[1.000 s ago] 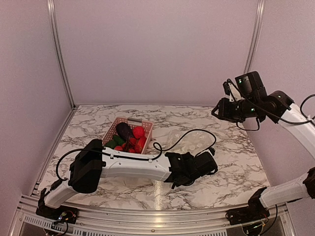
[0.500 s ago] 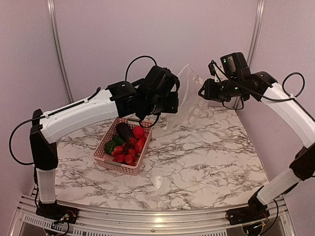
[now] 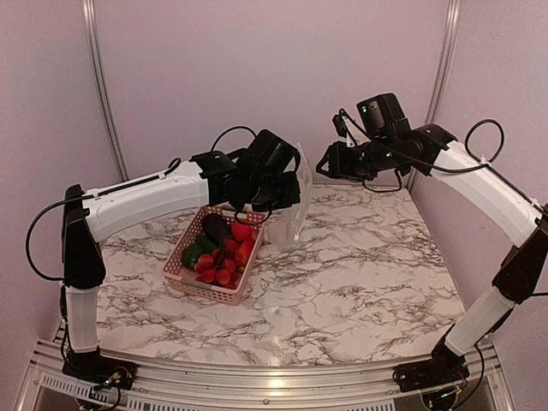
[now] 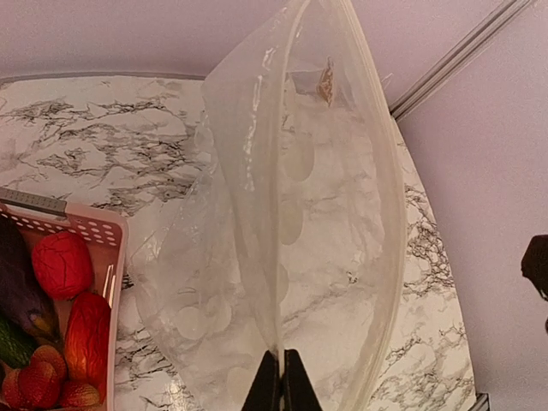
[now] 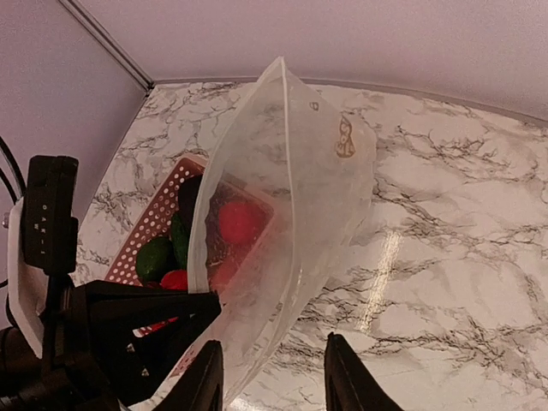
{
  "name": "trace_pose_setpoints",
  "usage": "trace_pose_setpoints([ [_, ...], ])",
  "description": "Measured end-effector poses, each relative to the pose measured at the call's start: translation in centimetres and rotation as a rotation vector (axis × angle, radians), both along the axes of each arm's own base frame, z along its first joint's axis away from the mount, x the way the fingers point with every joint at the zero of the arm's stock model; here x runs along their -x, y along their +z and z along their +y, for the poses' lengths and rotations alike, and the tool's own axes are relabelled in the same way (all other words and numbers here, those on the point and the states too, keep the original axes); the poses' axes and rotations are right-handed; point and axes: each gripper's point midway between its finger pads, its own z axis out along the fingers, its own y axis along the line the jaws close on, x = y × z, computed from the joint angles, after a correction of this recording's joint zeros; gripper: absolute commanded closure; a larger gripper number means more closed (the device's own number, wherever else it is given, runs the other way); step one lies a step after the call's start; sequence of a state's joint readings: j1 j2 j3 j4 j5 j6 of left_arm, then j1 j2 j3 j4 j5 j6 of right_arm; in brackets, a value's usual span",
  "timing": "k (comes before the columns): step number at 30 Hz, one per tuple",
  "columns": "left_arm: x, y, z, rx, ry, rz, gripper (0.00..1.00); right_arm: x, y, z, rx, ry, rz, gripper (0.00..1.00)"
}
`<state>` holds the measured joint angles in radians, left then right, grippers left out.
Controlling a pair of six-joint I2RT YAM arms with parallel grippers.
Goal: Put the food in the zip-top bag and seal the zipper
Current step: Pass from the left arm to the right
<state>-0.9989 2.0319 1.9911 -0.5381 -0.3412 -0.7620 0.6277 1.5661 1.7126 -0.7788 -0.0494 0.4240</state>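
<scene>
— The left gripper?
— Pinching the edge of the clear dotted plastic zip-top bag, which hangs from its tips.
— The right gripper?
— Spread, the bag just ahead of it. The toy produce sits in the pink lattice basket below the left gripper.

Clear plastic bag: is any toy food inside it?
No, the clear plastic bag is empty; the toy food lies in the pink lattice basket.
</scene>
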Motion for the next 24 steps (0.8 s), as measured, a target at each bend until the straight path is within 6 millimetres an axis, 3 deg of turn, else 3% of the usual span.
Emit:
trace_pose_setpoints([
  [5,-1.0,0.1,-0.2,0.07,0.029,0.009,1.0,-0.3,-2.1,2.2,0.015,0.018,0.042,0.59],
  [10,-1.5,-0.7,-0.4,0.11,0.04,0.021,1.0,-1.5,-5.0,3.0,0.054,-0.008,0.091,0.62],
  [19,-1.9,0.6,-1.4,0.187,0.024,-0.004,1.0,-3.4,-5.5,2.0,0.095,-0.112,0.071,0.73],
  [22,-1.9,0.6,-1.6,0.201,0.015,-0.009,1.0,-3.6,-5.6,1.7,0.093,-0.126,0.077,0.82],
  [24,-1.9,0.4,-1.7,0.203,0.01,-0.012,1.0,-3.8,-5.9,1.5,0.087,-0.134,0.082,0.97],
])
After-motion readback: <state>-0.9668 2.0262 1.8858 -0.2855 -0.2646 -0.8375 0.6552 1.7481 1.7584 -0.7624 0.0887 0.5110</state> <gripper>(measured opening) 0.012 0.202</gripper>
